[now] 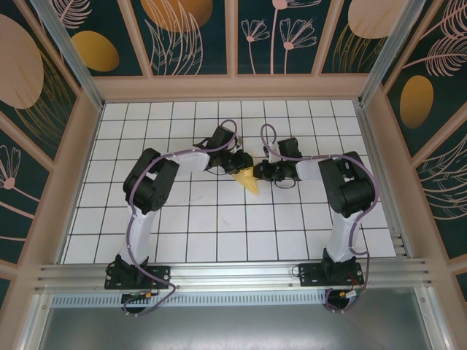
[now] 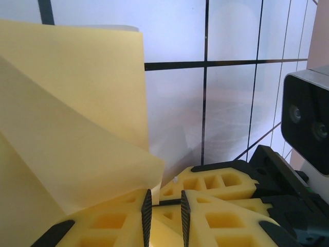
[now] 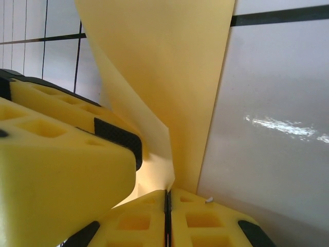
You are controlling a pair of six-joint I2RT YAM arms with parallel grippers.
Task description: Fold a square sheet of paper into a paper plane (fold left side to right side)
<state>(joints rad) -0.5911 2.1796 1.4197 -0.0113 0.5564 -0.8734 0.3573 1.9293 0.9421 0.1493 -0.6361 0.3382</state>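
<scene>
The yellow sheet of paper (image 1: 250, 181), already folded to a point, sits mid-table. It's thin and floppy, so pinch it at the edges only. The right gripper (image 3: 167, 206) is clamped on a flap, while the left gripper (image 2: 164, 206) is partly open and seems to be holding nothing.

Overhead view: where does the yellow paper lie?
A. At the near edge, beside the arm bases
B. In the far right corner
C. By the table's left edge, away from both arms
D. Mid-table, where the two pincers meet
D: the sheet of paper lies around the middle of the table, with the left pincer and the right pincer meeting over it.
</scene>
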